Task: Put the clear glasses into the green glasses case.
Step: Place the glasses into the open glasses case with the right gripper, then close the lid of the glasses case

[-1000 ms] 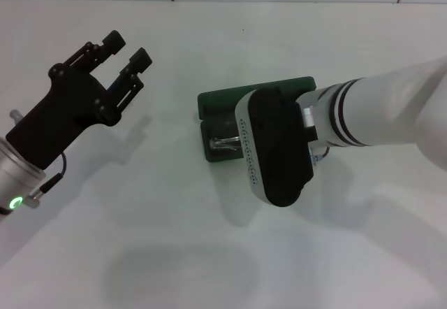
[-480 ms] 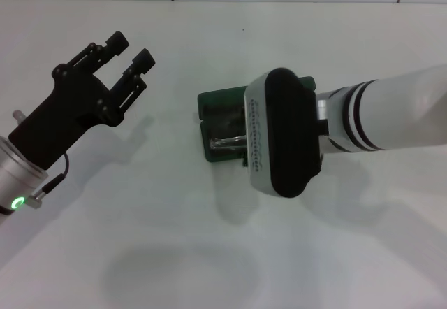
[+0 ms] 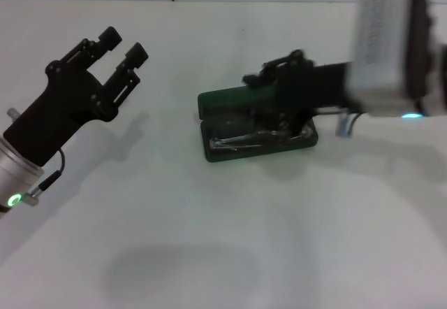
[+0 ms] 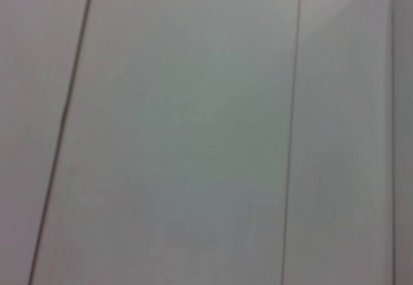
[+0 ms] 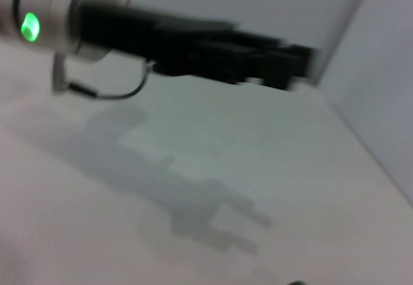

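White matte counter under my cameras; the green glasses case, a rounded hard shell, lies open with the clear glasses inside. My right gripper hovers over it, grip unclear; left gripper spread, well apart

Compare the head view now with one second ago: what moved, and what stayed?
The right gripper has risen and turned, still partly covering the green glasses case, where the clear glasses lie inside. The left gripper barely moved, open above the table; the case stayed put.
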Robot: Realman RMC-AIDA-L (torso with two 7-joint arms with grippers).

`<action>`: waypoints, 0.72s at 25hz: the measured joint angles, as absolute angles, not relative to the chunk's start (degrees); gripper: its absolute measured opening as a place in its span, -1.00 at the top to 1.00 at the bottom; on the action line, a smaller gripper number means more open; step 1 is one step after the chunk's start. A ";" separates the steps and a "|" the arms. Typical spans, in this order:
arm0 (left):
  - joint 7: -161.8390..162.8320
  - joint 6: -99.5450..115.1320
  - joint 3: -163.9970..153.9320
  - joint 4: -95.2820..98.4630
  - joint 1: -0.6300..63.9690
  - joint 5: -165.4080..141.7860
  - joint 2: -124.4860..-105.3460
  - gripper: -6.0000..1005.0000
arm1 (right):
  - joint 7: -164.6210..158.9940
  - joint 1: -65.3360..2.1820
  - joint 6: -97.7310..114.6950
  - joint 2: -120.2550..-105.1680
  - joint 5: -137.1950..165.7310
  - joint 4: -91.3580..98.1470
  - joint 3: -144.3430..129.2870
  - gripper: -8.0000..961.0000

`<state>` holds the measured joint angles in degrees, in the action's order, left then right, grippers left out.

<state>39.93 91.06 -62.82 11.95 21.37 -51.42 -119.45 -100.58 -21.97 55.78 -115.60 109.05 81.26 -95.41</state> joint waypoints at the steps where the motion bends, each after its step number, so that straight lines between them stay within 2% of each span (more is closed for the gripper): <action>1: 39.88 91.04 -62.39 11.92 21.38 -51.38 -119.45 -0.08 | -97.76 -21.00 57.13 -115.58 105.38 79.57 -92.78 0.09; 5: 39.62 90.66 -60.86 11.81 21.45 -51.38 -119.44 -0.08 | -87.10 -19.31 63.43 -115.59 91.89 68.43 -82.77 0.09; 9: 39.25 86.76 -60.90 11.89 22.68 -51.66 -119.64 -0.08 | -76.75 -22.38 73.26 -115.42 85.63 48.31 -70.59 0.09; 11: 39.25 82.89 -61.37 11.57 24.46 -52.11 -119.79 -0.08 | -71.23 -24.46 78.18 -115.00 85.58 37.37 -64.60 0.09; 15: 42.83 72.19 -63.61 11.36 30.45 -52.95 -119.83 -0.08 | -65.82 -24.48 83.10 -113.55 87.50 29.72 -62.97 0.09; 18: 48.85 62.21 -66.87 11.94 35.23 -53.46 -119.54 -0.08 | -65.19 -23.84 84.00 -113.84 90.31 30.25 -63.23 0.09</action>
